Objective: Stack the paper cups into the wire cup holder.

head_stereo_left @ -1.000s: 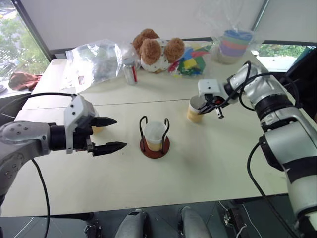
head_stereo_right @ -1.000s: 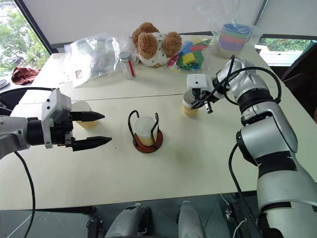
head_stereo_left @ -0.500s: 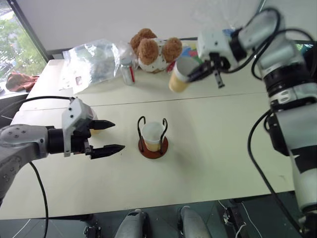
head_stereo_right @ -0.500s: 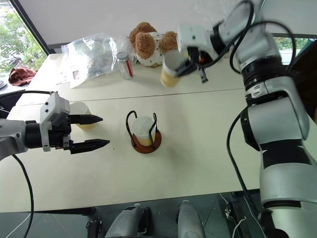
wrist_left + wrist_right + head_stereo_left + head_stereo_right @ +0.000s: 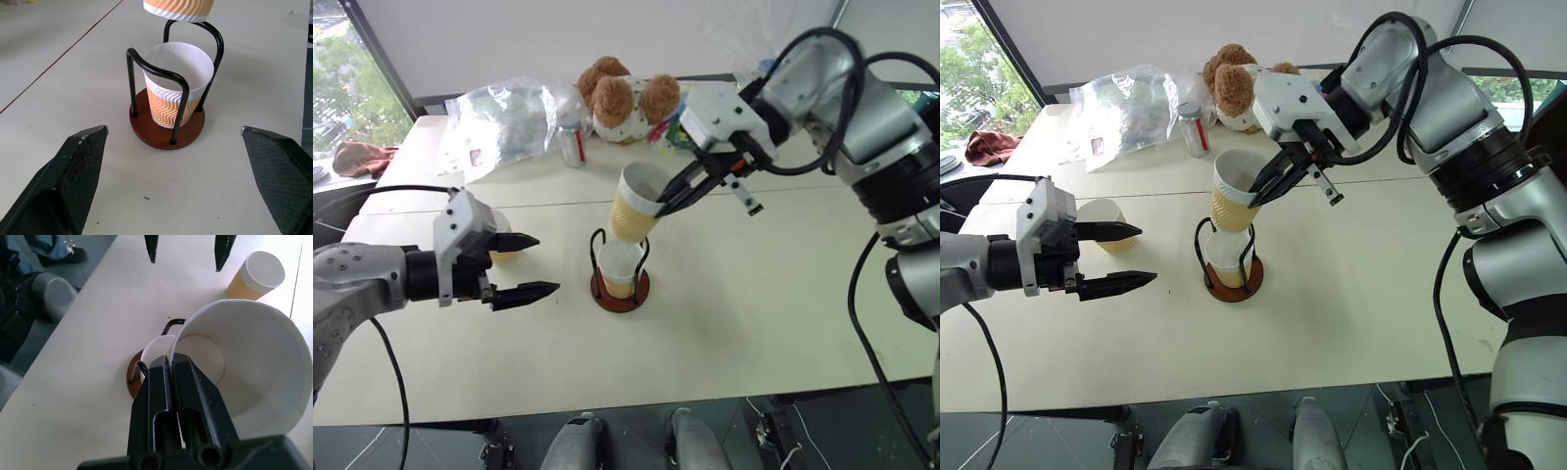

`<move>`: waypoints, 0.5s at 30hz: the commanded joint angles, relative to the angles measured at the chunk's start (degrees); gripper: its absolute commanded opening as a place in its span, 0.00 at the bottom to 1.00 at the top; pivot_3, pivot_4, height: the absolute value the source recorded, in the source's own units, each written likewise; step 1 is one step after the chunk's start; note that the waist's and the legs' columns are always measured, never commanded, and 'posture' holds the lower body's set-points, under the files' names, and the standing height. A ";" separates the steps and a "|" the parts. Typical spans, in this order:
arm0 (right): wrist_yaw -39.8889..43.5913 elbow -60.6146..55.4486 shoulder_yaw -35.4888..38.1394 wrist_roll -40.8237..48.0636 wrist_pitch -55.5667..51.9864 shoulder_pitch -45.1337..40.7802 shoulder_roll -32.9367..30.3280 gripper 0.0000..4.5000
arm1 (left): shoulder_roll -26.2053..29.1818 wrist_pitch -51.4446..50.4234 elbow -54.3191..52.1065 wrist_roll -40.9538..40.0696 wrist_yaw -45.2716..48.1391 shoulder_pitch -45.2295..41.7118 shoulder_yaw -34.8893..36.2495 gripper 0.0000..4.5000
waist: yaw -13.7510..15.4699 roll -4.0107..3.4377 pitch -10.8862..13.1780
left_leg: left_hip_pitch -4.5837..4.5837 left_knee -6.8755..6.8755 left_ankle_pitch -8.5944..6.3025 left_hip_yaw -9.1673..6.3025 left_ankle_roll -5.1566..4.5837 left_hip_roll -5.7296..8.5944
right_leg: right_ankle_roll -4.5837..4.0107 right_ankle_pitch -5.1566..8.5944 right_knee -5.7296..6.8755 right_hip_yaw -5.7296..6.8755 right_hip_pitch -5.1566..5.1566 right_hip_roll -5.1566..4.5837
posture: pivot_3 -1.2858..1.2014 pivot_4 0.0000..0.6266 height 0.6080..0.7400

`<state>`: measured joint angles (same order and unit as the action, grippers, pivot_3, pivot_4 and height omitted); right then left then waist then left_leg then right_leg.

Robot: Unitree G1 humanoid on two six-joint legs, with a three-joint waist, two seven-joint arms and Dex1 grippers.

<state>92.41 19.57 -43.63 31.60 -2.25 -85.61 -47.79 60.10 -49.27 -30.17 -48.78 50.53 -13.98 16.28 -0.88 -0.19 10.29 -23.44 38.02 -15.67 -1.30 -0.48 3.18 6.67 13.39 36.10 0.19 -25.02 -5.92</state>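
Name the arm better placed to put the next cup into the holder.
Right. The right gripper pinches a paper cup by its rim just above the wire cup holder; the left gripper is open, beside it.

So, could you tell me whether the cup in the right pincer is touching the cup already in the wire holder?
Apart. In the left wrist view, the held cup hangs above the seated cup, with table showing between them.

paper cups (image 5: pixel 179 92): yellow-tan, wavy ribbed pattern outside; white inside and at the rim
wire cup holder (image 5: pixel 146 127): dark red-brown disc base, black wire loops
bench (image 5: pixel 754 294): pale cream
teddy bear (image 5: pixel 625 98): brown fur, white patterned body
left hand (image 5: pixel 530 266): black fingers, grey housing
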 commanded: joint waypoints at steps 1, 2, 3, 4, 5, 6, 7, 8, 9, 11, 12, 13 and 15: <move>0.09 -0.70 -0.41 0.37 1.08 -1.53 1.25 0.01 | -0.19 0.97 -0.86 0.52 -0.51 -1.56 -0.14 1.00 | -0.01 0.00 0.00 | 0.00 0.00 0.00 0.00 0.00 0.00 | 0.00 0.00 0.00 0.00 0.00 0.00 | 0.52 0.24 1.00; 0.09 -0.24 -1.10 0.21 1.59 -2.02 1.58 0.01 | -0.19 0.91 -0.77 0.52 -0.47 -1.75 -0.18 1.00 | -0.01 0.00 0.00 | 0.00 0.00 0.00 0.00 0.00 0.00 | 0.00 0.00 0.00 0.00 0.00 0.00 | 0.52 0.24 1.00; 0.09 0.24 -1.80 0.02 2.14 -2.46 1.83 0.01 | -0.20 0.86 -0.71 0.54 -0.47 -1.91 -0.24 1.00 | -0.03 0.00 0.00 | 0.00 0.00 0.00 0.01 0.00 0.00 | 0.00 0.00 0.00 0.00 0.00 0.00 | 0.52 0.24 1.00; 0.09 0.96 -2.69 -0.38 2.99 -2.95 2.29 0.01 | -0.24 0.86 -0.68 0.57 -0.49 -2.03 -0.29 1.00 | -0.01 0.00 0.00 | 0.00 0.00 0.01 0.00 0.01 0.00 | 0.00 0.00 0.00 0.00 0.00 0.01 | 0.52 0.24 1.00; 0.09 1.58 -3.39 -0.60 3.72 -3.30 2.58 0.01 | -0.30 0.85 -0.65 0.61 -0.55 -2.20 -0.43 1.00 | 0.03 0.00 0.00 | 0.00 0.00 0.01 0.00 0.02 0.00 | 0.00 0.00 0.00 0.00 0.00 0.01 | 0.52 0.24 1.00; 0.09 2.15 -4.04 -0.72 4.41 -3.59 2.85 0.01 | -0.37 0.85 -0.64 0.66 -0.58 -2.32 -0.52 1.00 | 0.03 0.00 0.00 | 0.00 0.00 0.02 0.00 0.03 0.00 | 0.00 0.00 0.00 0.00 0.00 0.00 | 0.52 0.24 1.00; 0.09 3.66 -4.95 -1.71 6.01 -3.98 3.81 0.01 | -0.55 0.82 -0.71 0.63 -0.73 -2.48 -0.62 1.00 | -0.01 0.00 0.00 | 0.00 0.00 0.04 0.01 0.06 0.00 | 0.00 0.00 0.00 0.00 0.00 0.00 | 0.52 0.24 1.00; 0.09 4.80 -5.62 -2.36 7.20 -4.28 4.48 0.01 | -0.68 0.79 -0.77 0.60 -0.84 -2.58 -0.68 1.00 | -0.04 0.00 0.00 | 0.00 0.00 0.04 0.00 0.07 0.00 | 0.00 0.00 0.01 0.00 0.00 0.00 | 0.52 0.24 1.00; 0.09 6.13 -6.59 -3.20 8.68 -4.70 5.10 0.01 | -0.80 0.77 -0.89 0.58 -0.96 -2.62 -0.73 1.00 | -0.07 0.00 0.00 | 0.00 0.00 0.04 0.01 0.07 0.00 | 0.00 0.00 0.00 0.00 -0.01 0.01 | 0.52 0.24 1.00; 0.09 8.14 -8.27 -3.98 10.76 -5.52 5.78 0.01 | -0.97 0.70 -1.06 0.53 -1.13 -2.66 -0.75 1.00 | -0.11 0.00 0.00 | 0.00 0.00 0.05 0.00 0.09 0.00 | 0.00 0.00 0.02 0.00 -0.03 0.02 | 0.52 0.24 1.00; 0.09 9.04 -9.55 -4.15 11.90 -6.14 6.00 0.01 | -1.03 0.69 -1.16 0.48 -1.20 -2.58 -0.66 1.00 | -0.09 0.00 0.00 | 0.00 0.00 0.06 0.01 0.11 0.00 | 0.00 0.00 0.02 0.00 -0.03 0.02 | 0.52 0.24 1.00; 0.09 9.89 -10.56 -4.28 12.79 -6.70 6.34 0.01 | -1.12 0.70 -1.20 0.47 -1.28 -2.58 -0.62 1.00 | -0.08 0.00 0.00 | 0.00 0.00 0.07 0.00 0.12 0.00 | 0.00 0.00 0.03 0.00 -0.03 0.02 | 0.52 0.24 1.00; 0.09 11.05 -12.99 -3.93 14.48 -7.83 6.64 0.01 | -1.33 0.71 -1.31 0.49 -1.47 -2.58 -0.62 1.00 | -0.08 0.00 0.00 | 0.00 0.00 0.07 0.00 0.13 0.00 | 0.00 0.00 0.03 0.00 -0.04 0.01 | 0.52 0.24 1.00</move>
<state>92.41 30.26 -56.00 27.25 10.43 -90.74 -41.23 58.61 -49.19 -30.20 -48.14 49.43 -15.96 14.67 -0.96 -0.18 10.29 -23.45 38.02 -15.60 -1.30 -0.35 3.18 6.68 13.39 36.13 0.19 -25.05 -5.90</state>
